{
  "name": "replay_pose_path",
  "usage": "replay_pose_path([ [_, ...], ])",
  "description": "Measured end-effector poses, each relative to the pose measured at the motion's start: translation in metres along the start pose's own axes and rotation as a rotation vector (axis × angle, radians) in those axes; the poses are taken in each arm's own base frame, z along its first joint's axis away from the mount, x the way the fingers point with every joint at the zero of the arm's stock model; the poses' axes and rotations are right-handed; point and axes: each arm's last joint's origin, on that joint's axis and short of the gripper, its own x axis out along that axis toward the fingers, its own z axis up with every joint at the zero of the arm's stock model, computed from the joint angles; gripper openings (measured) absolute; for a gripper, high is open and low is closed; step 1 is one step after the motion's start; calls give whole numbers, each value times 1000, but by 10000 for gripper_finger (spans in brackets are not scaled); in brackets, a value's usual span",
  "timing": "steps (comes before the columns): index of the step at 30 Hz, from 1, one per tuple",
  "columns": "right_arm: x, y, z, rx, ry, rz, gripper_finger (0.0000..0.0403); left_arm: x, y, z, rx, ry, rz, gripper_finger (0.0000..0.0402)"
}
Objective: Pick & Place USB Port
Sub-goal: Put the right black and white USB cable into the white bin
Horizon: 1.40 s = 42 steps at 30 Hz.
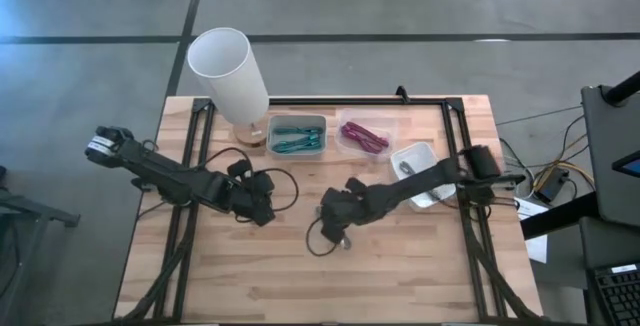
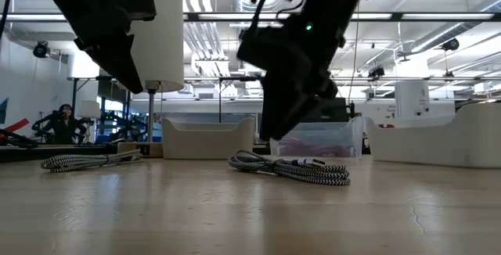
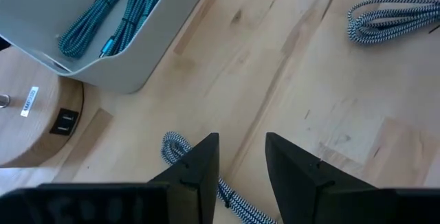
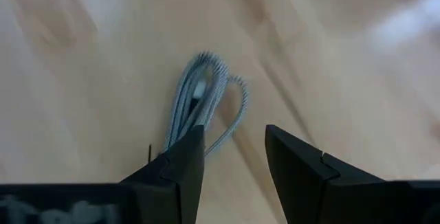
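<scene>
Two black-and-white braided USB cables lie coiled on the wooden table. One cable rests just below my right gripper. That gripper is open and hovers above the cable, apart from it. The other cable lies beside my left gripper, which is also open and raised off the table. The left wrist view also shows the first cable farther off.
Along the table's far side stand a bin of teal cables, a bin of magenta cables and a white bin. A lamp with a white shade stands on a round wooden base. Bare wood lies toward the near edge.
</scene>
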Motion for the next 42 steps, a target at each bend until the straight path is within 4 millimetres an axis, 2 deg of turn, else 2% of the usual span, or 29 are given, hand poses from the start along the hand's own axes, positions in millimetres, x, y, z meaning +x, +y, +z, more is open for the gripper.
replay_pose_path([
  [4,16,14,1,-8,110,13,153,1,0,-1,3,3,2,124],
  [8,26,26,5,-26,132,47,150,3,1,-5,11,12,10,124],
  [14,31,29,7,-32,134,46,138,8,3,-11,19,29,24,124],
  [17,32,27,6,-36,143,38,117,10,4,-14,14,35,30,124],
  [26,30,27,7,-35,151,51,20,12,4,-16,15,40,34,124],
  [32,16,26,12,-45,150,91,14,12,4,-16,12,36,31,124],
  [42,-40,2,18,-69,157,-35,14,12,3,-15,3,29,24,124],
])
